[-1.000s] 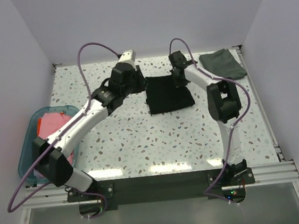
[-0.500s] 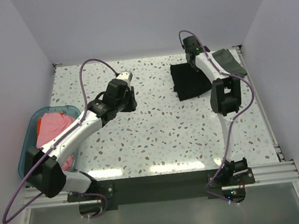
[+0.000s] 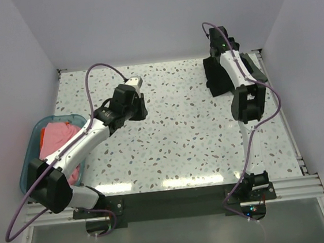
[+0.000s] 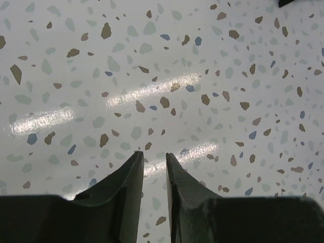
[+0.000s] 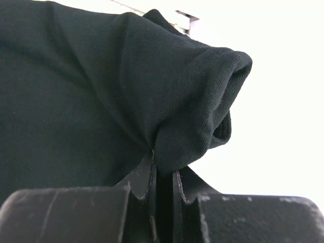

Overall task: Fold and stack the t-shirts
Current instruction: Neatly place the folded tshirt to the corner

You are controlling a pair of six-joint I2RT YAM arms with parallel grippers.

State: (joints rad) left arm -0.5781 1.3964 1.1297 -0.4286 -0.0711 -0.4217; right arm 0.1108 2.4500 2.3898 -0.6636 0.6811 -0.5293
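Note:
My right gripper (image 3: 220,54) is shut on a fold of the black t-shirt (image 3: 215,78) and holds it raised at the table's far right corner. In the right wrist view the black t-shirt (image 5: 76,86) is pinched between the jaws of my right gripper (image 5: 163,169). The dark grey-green t-shirt (image 3: 255,65) lies behind my right arm, mostly hidden. My left gripper (image 3: 139,111) hovers over bare table left of centre. In the left wrist view my left gripper (image 4: 154,157) is empty, its jaws a narrow gap apart.
A translucent teal tub (image 3: 29,154) stands at the table's left edge with a pink t-shirt (image 3: 60,141) and an orange-red t-shirt (image 3: 47,132) in it. White walls close in the back and both sides. A metal rail (image 3: 283,120) runs along the right edge.
My right gripper has carried the black t-shirt from the table's middle back to the far right corner. My left gripper moved a little lower and toward the front.

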